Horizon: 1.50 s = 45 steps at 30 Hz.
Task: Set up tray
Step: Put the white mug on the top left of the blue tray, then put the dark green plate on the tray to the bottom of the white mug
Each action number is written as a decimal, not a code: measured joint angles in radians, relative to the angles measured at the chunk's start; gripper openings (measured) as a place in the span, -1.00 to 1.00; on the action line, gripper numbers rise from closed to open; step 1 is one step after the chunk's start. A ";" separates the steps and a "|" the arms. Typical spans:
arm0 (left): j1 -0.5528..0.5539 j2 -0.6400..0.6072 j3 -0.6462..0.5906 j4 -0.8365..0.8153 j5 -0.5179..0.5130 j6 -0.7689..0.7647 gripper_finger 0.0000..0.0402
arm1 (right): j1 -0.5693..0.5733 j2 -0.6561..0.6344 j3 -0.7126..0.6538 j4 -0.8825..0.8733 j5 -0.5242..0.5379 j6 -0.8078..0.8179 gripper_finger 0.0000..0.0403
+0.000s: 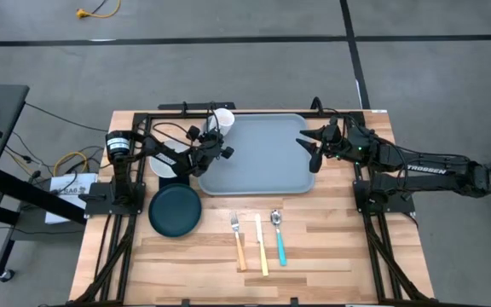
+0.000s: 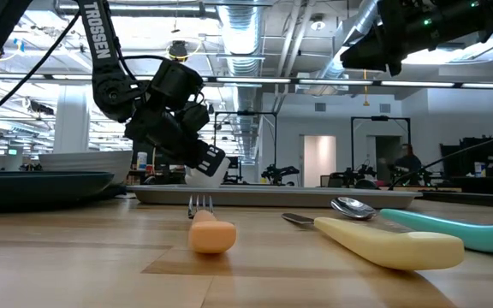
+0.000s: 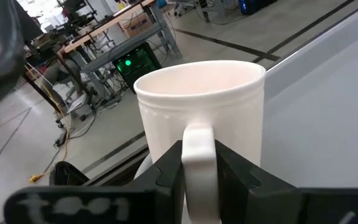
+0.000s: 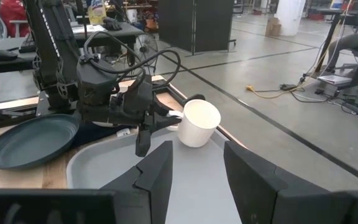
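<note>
The grey-blue tray (image 1: 262, 158) lies flat at the middle of the table's far side. My left gripper (image 1: 214, 143) is at the tray's far left corner, shut on a white mug (image 1: 222, 121). The mug also shows in the left wrist view (image 3: 201, 112) and the right wrist view (image 4: 197, 122). My right gripper (image 1: 311, 150) is open and empty above the tray's right side; its fingers (image 4: 157, 168) stand apart over the tray (image 4: 191, 186). My left gripper pinches the mug's handle (image 3: 199, 155) between its two fingers, one on each side of the loop. The fingers come from the table's left side, slanting down. The mug sits tilted over the tray's far left corner (image 4: 166, 121). Whether its base touches the tray, I cannot tell.
A dark teal round plate (image 1: 176, 211) lies on the table left of the tray's near corner, with something white (image 1: 162, 166) under the left arm behind it. An orange-handled fork (image 1: 239, 243), a yellow-handled knife (image 1: 262, 247) and a teal-handled spoon (image 1: 278, 239) lie near the front.
</note>
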<state>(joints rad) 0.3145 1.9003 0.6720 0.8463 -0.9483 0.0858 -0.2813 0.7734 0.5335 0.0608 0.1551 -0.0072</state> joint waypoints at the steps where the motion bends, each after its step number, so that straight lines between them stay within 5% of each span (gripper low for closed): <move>1: 0.000 0.000 0.000 -0.001 0.000 0.001 -0.71 | 0.000 0.000 0.000 0.000 0.000 0.000 -0.31; 18: -0.001 0.000 0.000 -0.004 -0.001 0.020 -0.68 | 0.000 0.000 0.000 0.000 -0.001 0.000 -0.30; 32: -0.006 0.000 0.000 -0.004 -0.006 0.013 0.07 | 0.000 0.000 0.000 0.000 -0.003 0.000 -0.30; 45: -0.097 -0.008 0.000 -0.015 -0.091 0.050 0.17 | 0.000 0.000 0.000 0.000 -0.002 0.000 -0.31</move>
<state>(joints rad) 0.2180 1.8925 0.6716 0.8315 -1.0393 0.1355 -0.2810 0.7734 0.5335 0.0608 0.1528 -0.0067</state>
